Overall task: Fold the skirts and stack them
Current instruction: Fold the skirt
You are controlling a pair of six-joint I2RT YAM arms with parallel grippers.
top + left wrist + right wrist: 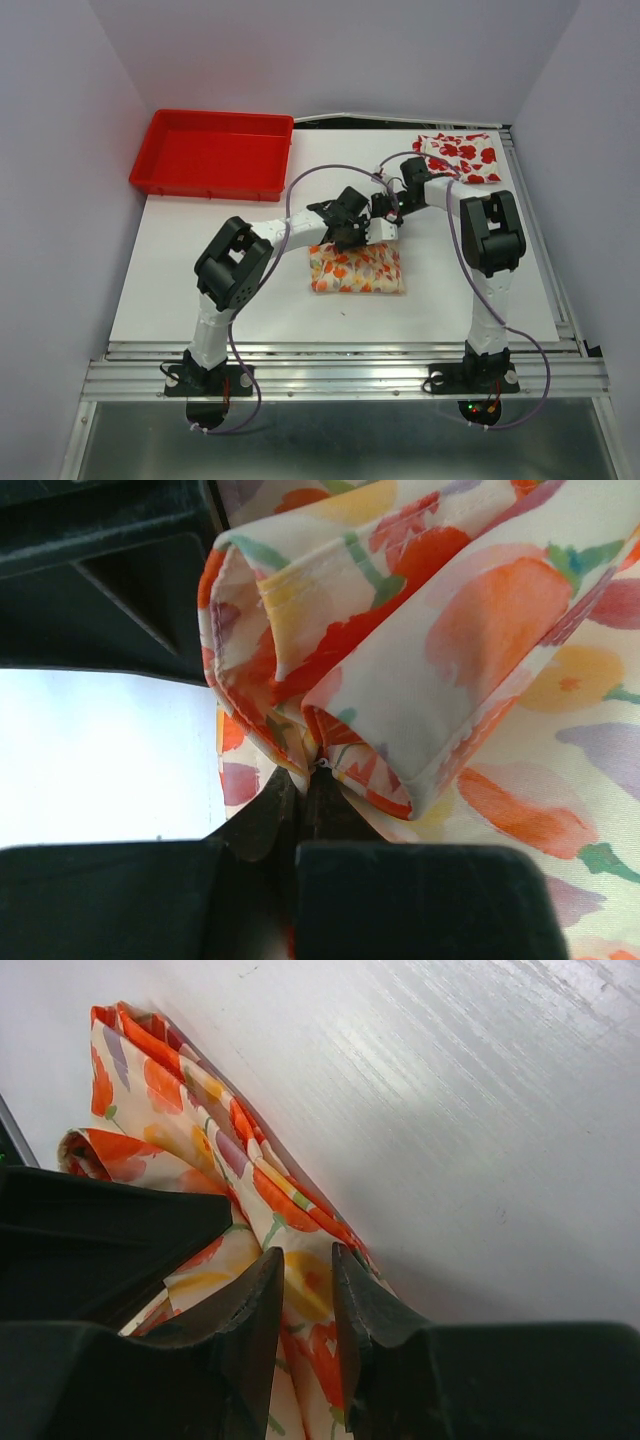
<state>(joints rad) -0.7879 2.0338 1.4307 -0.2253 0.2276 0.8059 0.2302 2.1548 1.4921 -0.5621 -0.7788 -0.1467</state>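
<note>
Arms (235, 268): stretch from near edge to centre.
Cream skirt (357, 270): centre, far edge bunched up.
Flowered skirt (460, 155): far right, well apart.
Left gripper (310, 770): pinching cream hem tight.
Right gripper (305, 1255): open over the cloth alongside.
Fold: left pinch stays, right gripper moves away.

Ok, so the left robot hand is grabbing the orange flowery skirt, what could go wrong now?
1. The left gripper pinches only a thin, bunched edge of the cream skirt, so it might slip out.
2. The right gripper is open right beside it, so the two could bump as they move.
3. The cloth is curled over at the grip, so the fold may come out lumpy.
</note>
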